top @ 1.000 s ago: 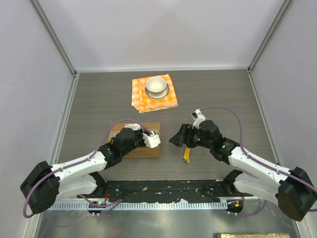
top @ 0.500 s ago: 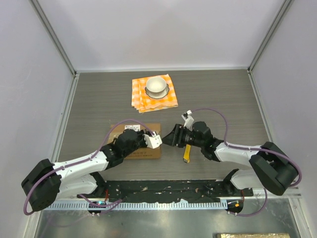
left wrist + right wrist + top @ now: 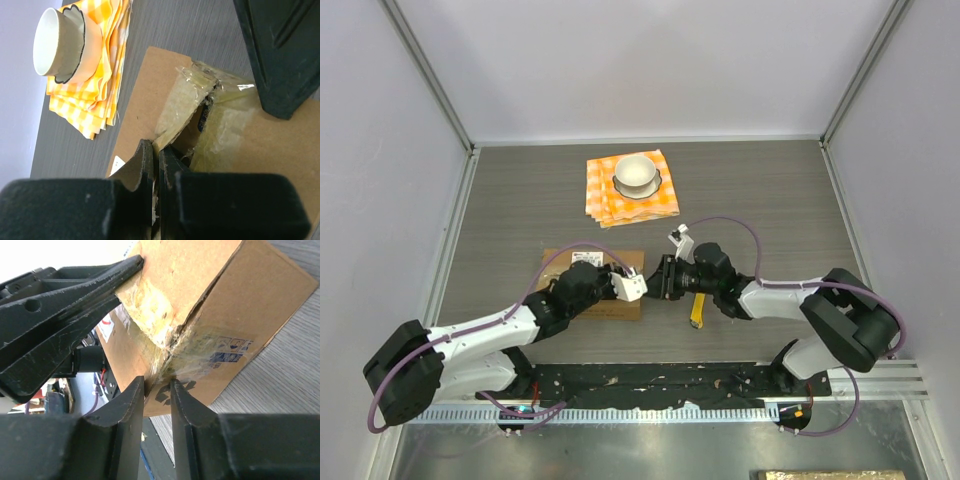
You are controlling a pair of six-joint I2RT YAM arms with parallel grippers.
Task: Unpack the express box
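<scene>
CARTON AT THE CENTRE: Two arms meet over the express box (image 3: 225, 300), which lies flat on the dark table (image 3: 510, 200) beneath the left arm's wrist, its taped end turned toward the right arm. The left gripper (image 3: 156, 150) is clenched on a torn, tape-covered flap at the box's upper edge, and the cardboard gapes in a narrow slit just ahead of its fingertips.

Directly opposite, the right gripper (image 3: 156, 385) has its jaws drawn close with only a narrow gap between them. The box's taped corner seam sits in that gap, but whether the pads actually bite on it cannot be told from here. The two grippers stand almost tip to tip at this end of the box, with very little room between them.

Just behind the right gripper, under its wrist, a yellow tool (image 3: 697, 312) lies on the table, apart from the box. Beyond both grippers, toward the back wall, a folded orange checked cloth (image 3: 660, 205) carries a white bowl (image 3: 637, 172). It is well apart from the box, with a band of open tabletop between. On the outer side of each gripper the tabletop runs open to the side walls (image 3: 380, 200).
</scene>
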